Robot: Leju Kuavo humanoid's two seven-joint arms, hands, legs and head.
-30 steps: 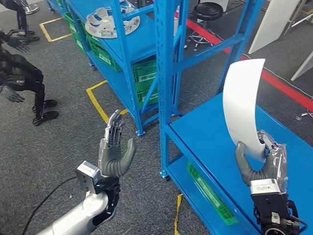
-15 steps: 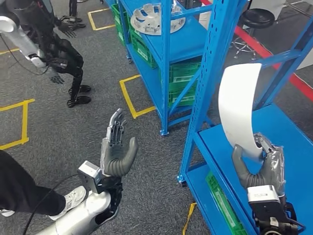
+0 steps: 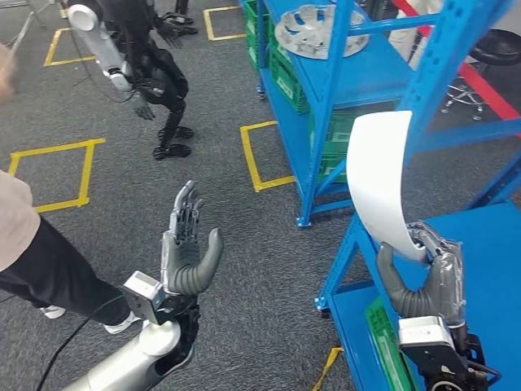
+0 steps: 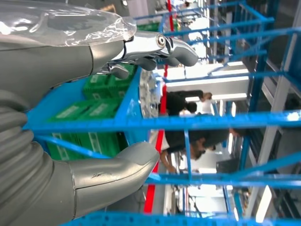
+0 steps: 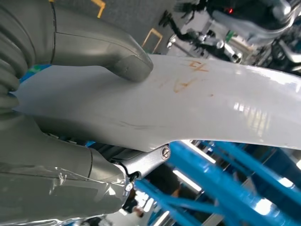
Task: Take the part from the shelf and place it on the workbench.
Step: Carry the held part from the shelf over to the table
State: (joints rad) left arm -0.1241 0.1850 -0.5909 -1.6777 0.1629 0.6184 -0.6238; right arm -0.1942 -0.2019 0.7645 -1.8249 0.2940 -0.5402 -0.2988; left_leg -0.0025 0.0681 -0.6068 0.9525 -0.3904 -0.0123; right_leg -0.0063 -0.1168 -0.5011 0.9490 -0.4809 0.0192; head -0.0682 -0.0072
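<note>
A curved white panel part [image 3: 379, 181] stands upright in my right hand [image 3: 426, 281], which grips its lower edge between thumb and fingers, above the corner of a blue shelf [image 3: 479, 261]. The right wrist view shows the thumb pressed on the white part [image 5: 199, 103], which bears orange marks. My left hand [image 3: 187, 248] is raised over the grey floor, fingers pointing up and close together, holding nothing. In the left wrist view the left hand [image 4: 81, 117] is open in front of blue racks.
A second blue rack [image 3: 331, 73] behind carries a round silver part [image 3: 310, 28] and green crates [image 3: 289, 81]. Another dark robot [image 3: 144, 69] crouches at the back left. A person's leg and shoe [image 3: 55, 277] are close on my left. Yellow floor markings [image 3: 261, 155] cross the carpet.
The whole scene has shifted rightward in the picture as the camera turned left. The part stays gripped in my right hand; my left hand keeps its raised open pose.
</note>
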